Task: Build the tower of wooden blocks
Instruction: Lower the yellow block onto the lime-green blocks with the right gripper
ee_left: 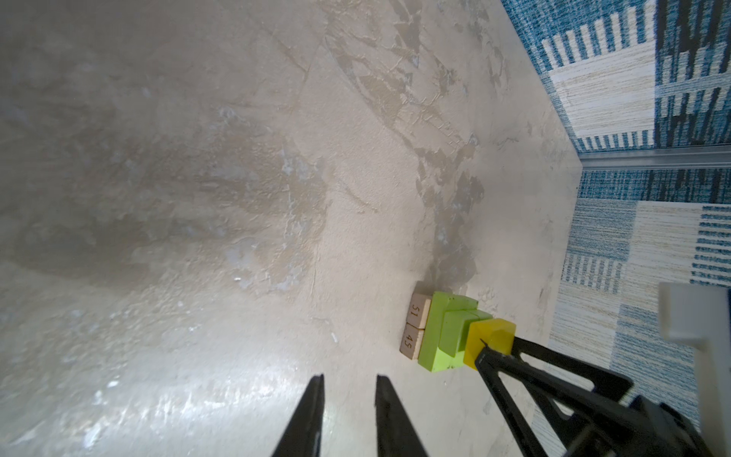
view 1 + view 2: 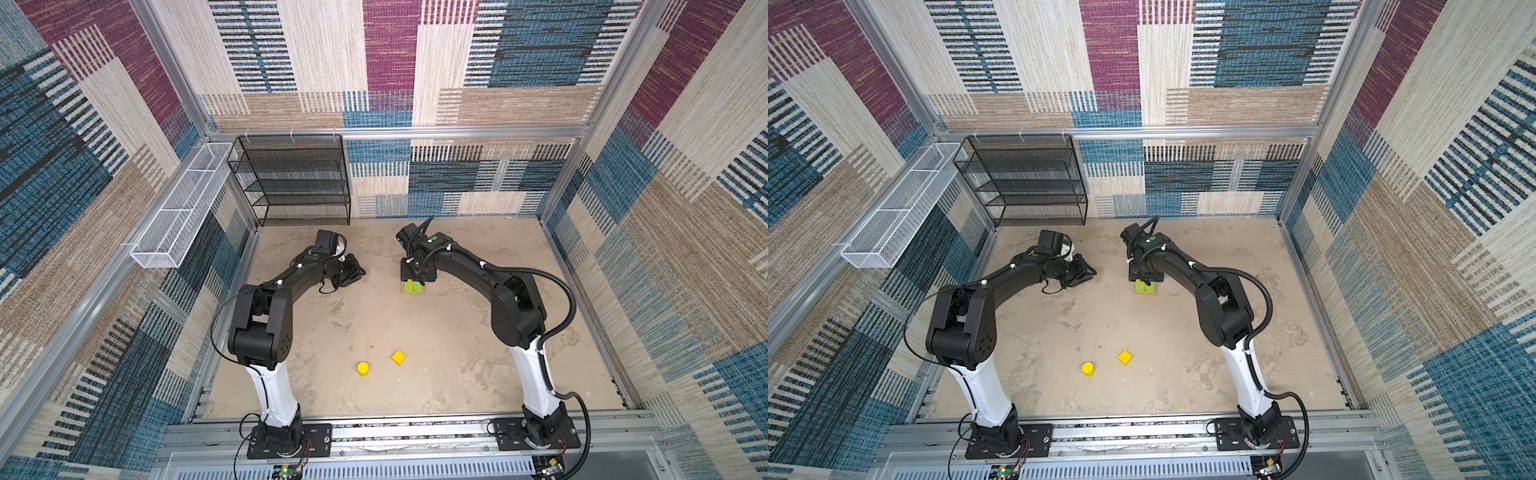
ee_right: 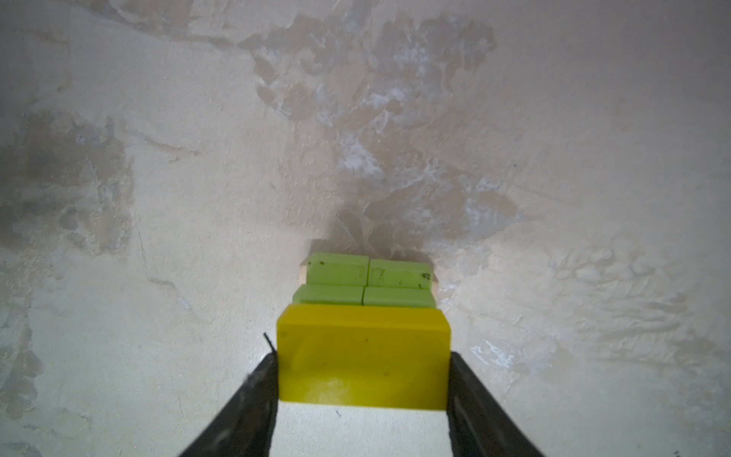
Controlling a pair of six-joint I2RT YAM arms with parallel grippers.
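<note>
The tower (image 2: pixel 412 287) (image 2: pixel 1145 287) stands on the table's far middle. Two tan planks (image 1: pixel 415 328) lie lowest, with two layers of lime-green blocks (image 3: pixel 368 273) (image 1: pixel 439 336) on them. My right gripper (image 3: pixel 363 358) (image 2: pixel 413 280) is shut on a long yellow bar (image 3: pixel 363 356) (image 1: pixel 490 340), which sits across the top green layer. A yellow cylinder (image 2: pixel 363 368) (image 2: pixel 1087 368) and a yellow cube (image 2: pixel 398 357) (image 2: pixel 1125 357) lie loose near the front. My left gripper (image 1: pixel 350 380) (image 2: pixel 357 272) hangs left of the tower, partly open and holding nothing.
A black mesh shelf (image 2: pixel 291 178) stands at the back left against the wall. A white wire basket (image 2: pixel 178 208) hangs on the left wall. Patterned walls close in the table on three sides.
</note>
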